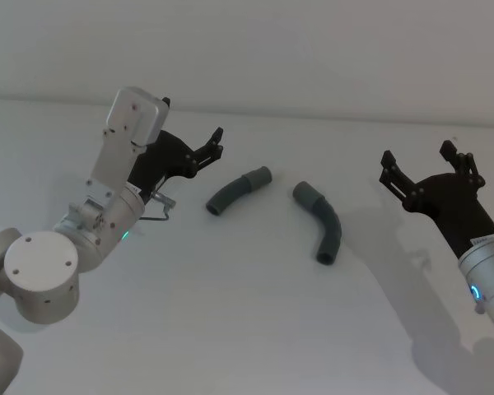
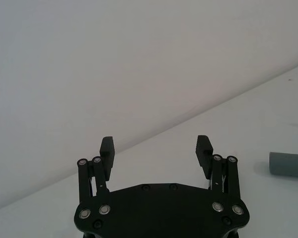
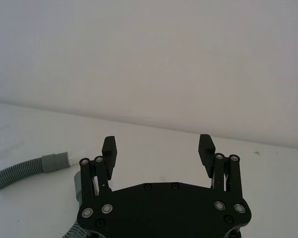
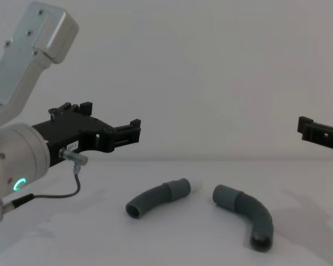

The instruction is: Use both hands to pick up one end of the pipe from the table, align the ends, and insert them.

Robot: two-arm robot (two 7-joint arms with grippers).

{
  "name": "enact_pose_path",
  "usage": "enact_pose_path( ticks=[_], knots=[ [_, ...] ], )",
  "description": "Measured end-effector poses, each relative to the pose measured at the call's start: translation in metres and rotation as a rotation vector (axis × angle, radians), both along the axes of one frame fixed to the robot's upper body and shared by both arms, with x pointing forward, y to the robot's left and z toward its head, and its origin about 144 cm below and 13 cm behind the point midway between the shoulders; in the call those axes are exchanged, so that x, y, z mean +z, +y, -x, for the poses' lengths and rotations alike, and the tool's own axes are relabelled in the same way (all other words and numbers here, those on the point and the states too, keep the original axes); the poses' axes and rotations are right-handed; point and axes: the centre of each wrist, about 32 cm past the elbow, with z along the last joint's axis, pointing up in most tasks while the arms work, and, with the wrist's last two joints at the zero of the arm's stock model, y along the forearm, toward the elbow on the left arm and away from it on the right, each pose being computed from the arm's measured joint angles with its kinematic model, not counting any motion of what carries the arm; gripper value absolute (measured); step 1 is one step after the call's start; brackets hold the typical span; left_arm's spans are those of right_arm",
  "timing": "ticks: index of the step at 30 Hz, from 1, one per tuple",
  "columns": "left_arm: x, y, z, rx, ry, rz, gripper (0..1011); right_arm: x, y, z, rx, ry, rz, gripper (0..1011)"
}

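Head view: two elbow sections of pipe are recorded lying apart on the worktop (image 1: 230,329), neither of them lifted.

- Left pipe piece (image 1: 239,190): dark grey and curved, apparently matte plastic. The bend is ribbed and the cuff (image 1: 258,176) is smooth and lighter grey. A narrower pale tip (image 3: 64,157) is noted on it in the right wrist view.
- Right pipe piece (image 1: 321,226): same build. Its cuff (image 1: 306,194) is turned toward the other cuff, near it but not touching. The plain dark mouth lies at the near end.
- Worktop: flat, white and matte, backed by an off-white wall (image 1: 313,49).
- Left claw (image 1: 217,142): black, with jointed fingers spread wide and nothing held. It is raised above the worktop, to the left of the left pipe piece and out of contact.
- Right claw (image 1: 417,153): likewise spread and empty. It is held well to the right of the right pipe piece.

Progress is judged nil. Grasping, lifting, aligning the cuffs and inserting are all yet to be done.
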Motion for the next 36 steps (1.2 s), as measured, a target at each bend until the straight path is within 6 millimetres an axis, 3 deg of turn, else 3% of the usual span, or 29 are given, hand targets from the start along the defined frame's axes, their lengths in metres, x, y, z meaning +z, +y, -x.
enact_pose_path(
  ticks=[36],
  knots=[
    [0.0000, 0.0000, 0.0000, 0.000, 0.000, 0.000, 1002, 0.0000, 0.0000, 0.0000, 0.000, 0.000, 0.000, 1000]
  ],
)
